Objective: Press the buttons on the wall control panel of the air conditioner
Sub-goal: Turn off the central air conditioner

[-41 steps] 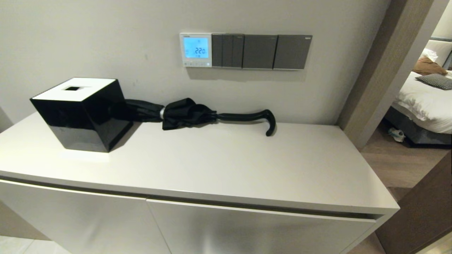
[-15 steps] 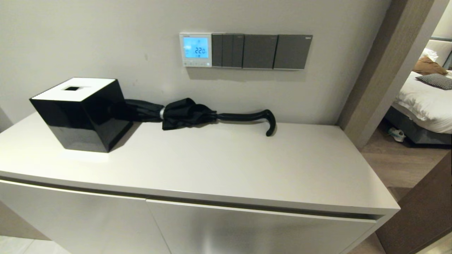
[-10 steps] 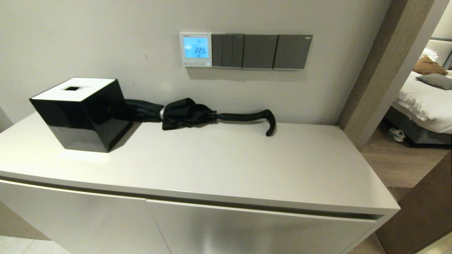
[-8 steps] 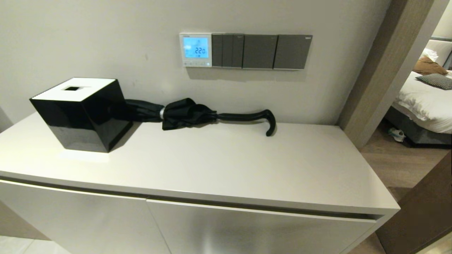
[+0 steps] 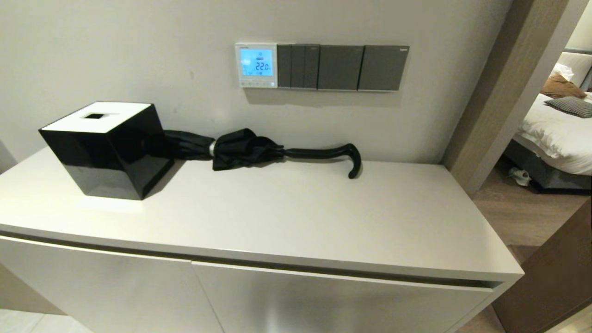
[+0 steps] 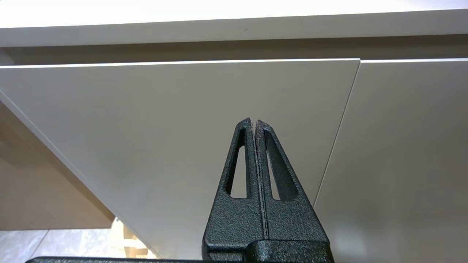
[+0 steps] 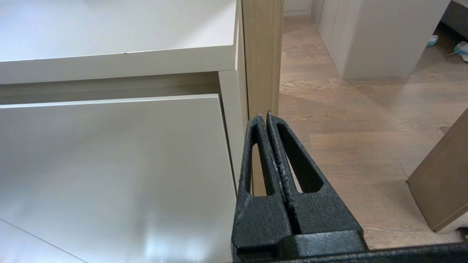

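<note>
The air conditioner's wall control panel (image 5: 256,65) is a small white square on the wall above the cabinet, its blue screen reading 22.0. The buttons (image 5: 253,83) form a tiny pale row along its lower edge. Neither arm shows in the head view. My left gripper (image 6: 254,122) is shut and empty, low in front of the cabinet doors. My right gripper (image 7: 265,116) is shut and empty, low beside the cabinet's right front corner and a wooden post.
Dark grey switch plates (image 5: 342,67) sit right of the panel. On the white cabinet top (image 5: 286,217) stand a black tissue box (image 5: 108,148) at the left and a folded black umbrella (image 5: 259,150) along the wall. A doorway with a bed (image 5: 555,134) opens at the right.
</note>
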Robot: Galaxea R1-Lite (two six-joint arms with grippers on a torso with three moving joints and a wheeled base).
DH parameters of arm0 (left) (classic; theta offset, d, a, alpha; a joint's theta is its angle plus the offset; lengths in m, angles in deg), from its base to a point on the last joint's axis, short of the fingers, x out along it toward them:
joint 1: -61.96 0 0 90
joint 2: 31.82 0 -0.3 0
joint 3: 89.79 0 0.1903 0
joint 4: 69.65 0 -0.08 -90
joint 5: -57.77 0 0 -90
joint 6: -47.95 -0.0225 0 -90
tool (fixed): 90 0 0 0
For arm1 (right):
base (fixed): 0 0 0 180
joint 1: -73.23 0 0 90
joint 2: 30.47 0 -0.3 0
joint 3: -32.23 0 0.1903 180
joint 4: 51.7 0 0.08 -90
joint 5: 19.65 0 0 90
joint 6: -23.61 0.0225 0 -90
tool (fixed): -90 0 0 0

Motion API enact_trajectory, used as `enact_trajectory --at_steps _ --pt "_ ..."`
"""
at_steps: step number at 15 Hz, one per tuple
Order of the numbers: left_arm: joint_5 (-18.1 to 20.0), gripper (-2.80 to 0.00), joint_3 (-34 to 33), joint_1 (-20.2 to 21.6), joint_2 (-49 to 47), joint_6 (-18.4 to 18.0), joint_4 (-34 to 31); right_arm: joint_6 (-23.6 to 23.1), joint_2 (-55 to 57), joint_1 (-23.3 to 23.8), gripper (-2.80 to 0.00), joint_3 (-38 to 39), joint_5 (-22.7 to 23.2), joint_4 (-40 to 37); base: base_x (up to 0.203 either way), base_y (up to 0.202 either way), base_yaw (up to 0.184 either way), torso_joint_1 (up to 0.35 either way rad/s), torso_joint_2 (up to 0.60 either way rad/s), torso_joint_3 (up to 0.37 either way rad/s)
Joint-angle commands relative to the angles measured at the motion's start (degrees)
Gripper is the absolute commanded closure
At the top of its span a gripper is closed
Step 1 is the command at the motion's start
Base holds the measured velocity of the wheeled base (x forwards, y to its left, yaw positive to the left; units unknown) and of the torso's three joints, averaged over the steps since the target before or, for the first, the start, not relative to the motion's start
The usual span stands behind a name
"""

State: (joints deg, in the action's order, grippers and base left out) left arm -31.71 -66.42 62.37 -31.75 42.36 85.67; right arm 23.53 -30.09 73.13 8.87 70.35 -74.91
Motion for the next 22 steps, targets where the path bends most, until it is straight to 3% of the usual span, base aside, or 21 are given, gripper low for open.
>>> enact_trajectory --at_steps 1,11,19,22 --pt "0.0 0.00 -0.2 0.0 0.5 0.0 0.0 0.0 0.0 -0.1 0.00 0.1 0.0 0.0 0.000 0.000 0.000 0.000 0.00 0.000" --pt "0.8 0.00 1.5 -0.1 -0.7 0.3 -0.9 0.0 0.0 -0.1 0.00 0.1 0.0 0.0 0.000 0.000 0.000 0.000 0.00 0.000" --pt "2.6 0.00 12.8 -0.4 -11.7 1.0 -0.6 0.0 0.0 -0.1 0.00 0.1 0.0 0.0 0.000 0.000 0.000 0.000 0.00 0.000" --pt "3.3 0.00 21.6 -1.4 -21.9 3.3 -0.7 0.0 0.0 -0.1 0.00 0.1 0.0 0.0 0.000 0.000 0.000 0.000 0.00 0.000"
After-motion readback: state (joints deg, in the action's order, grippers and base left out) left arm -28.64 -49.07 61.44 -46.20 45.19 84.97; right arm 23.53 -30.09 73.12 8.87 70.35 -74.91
